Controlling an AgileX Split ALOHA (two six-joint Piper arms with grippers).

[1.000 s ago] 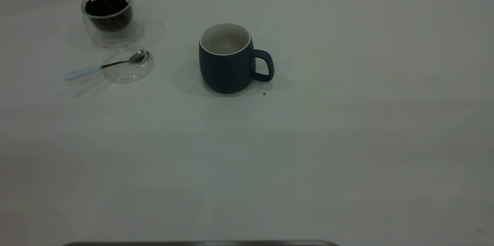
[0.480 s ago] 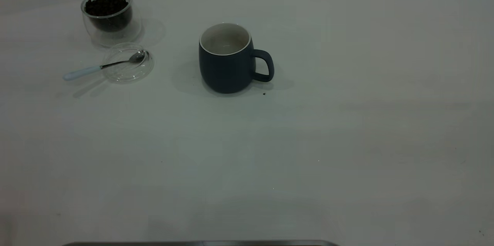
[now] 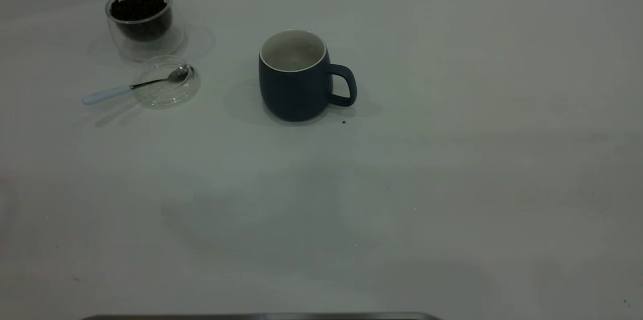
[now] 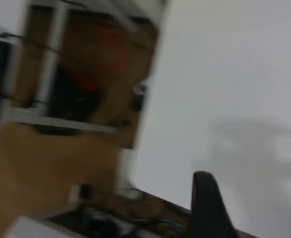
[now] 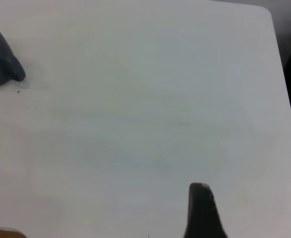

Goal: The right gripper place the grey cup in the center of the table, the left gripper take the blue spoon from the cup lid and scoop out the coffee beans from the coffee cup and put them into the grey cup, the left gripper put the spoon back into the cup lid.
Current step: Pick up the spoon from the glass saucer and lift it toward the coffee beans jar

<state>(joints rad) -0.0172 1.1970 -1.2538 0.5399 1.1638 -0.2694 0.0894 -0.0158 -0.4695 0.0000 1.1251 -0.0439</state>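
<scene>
**Mug centred, objects unmoved; only the shadows shift**

The grey cup (image 3: 296,76) stands upright near the middle of the table (image 3: 452,184), handle to the exterior view's right, white inside showing. Same spot as one second ago. A tiny dark speck (image 3: 343,121) lies on the table just beside the handle's base, also unchanged.

Well to the left of the mug, the cup lid (image 3: 166,82) lies flat. The blue spoon (image 3: 135,86) has its metal bowl resting in the lid and its pale handle sticking out over the rim toward the left. Just behind the lid, the coffee cup (image 3: 140,21) stands upright with the coffee beans (image 3: 137,8) inside. None of these moved.

What differs: a broad faint shadow now spreads over the near table, larger than half a second ago.

Neither arm shows in the exterior view. The left gripper (image 4: 207,208) shows one dark finger near a table edge, view blurred; grip state cannot tell. The right gripper (image 5: 201,210) shows one finger over bare table, well apart from the mug; cannot tell either.
</scene>
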